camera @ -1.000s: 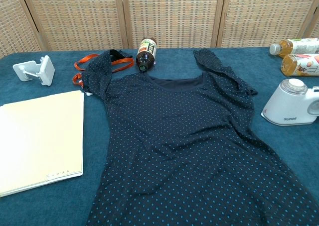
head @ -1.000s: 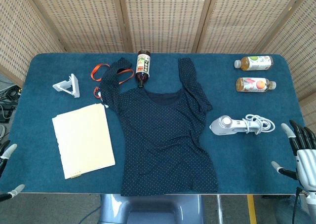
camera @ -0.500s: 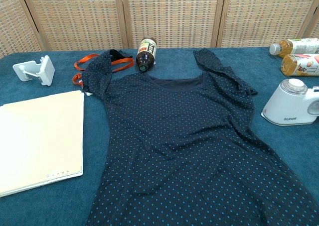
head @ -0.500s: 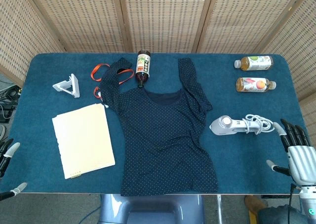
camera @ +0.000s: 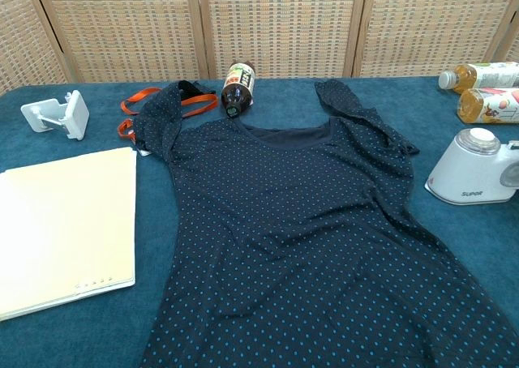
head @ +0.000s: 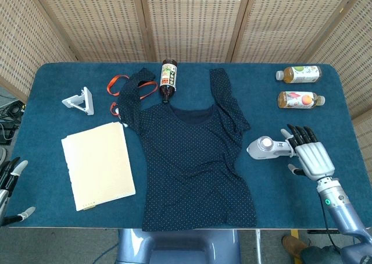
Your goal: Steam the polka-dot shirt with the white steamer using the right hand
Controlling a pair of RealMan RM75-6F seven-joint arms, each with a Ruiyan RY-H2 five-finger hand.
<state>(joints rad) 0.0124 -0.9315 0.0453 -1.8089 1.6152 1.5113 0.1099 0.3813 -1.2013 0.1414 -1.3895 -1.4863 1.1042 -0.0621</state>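
- Where the blue worktop [head: 35, 101] meets its near left corner, the left hand [head: 11, 185] shows only partly in the head view, fingers apart and holding nothing.
- White stand [head: 80, 100]: far left of the worktop, resting on its own.
- Cream folder [head: 97, 164]: flat, nearer than the stand, just beside the shirt's left edge.
- Orange strap [head: 119, 85]: looped at the shirt's left sleeve, partly under the fabric.
- Polka-dot shirt [head: 195, 159]: dark blue, spread flat in the middle of the worktop, neckline toward the far edge, hem at the near edge; the right sleeve is rumpled.
- Dark bottle [head: 168, 78]: lying on its side at the far edge, cap end touching the shirt's collar area.
- White steamer [head: 266, 148]: lying on the worktop just right of the shirt's right side; the chest view shows its round top and body [camera: 474, 173] apart from the fabric.
- Right hand [head: 308, 153]: palm down over the steamer's handle end, fingers extended and spread toward the far edge; whether it touches the handle cannot be told.
- Two drink bottles [head: 300, 99]: lying side by side at the far right, well apart from the steamer.
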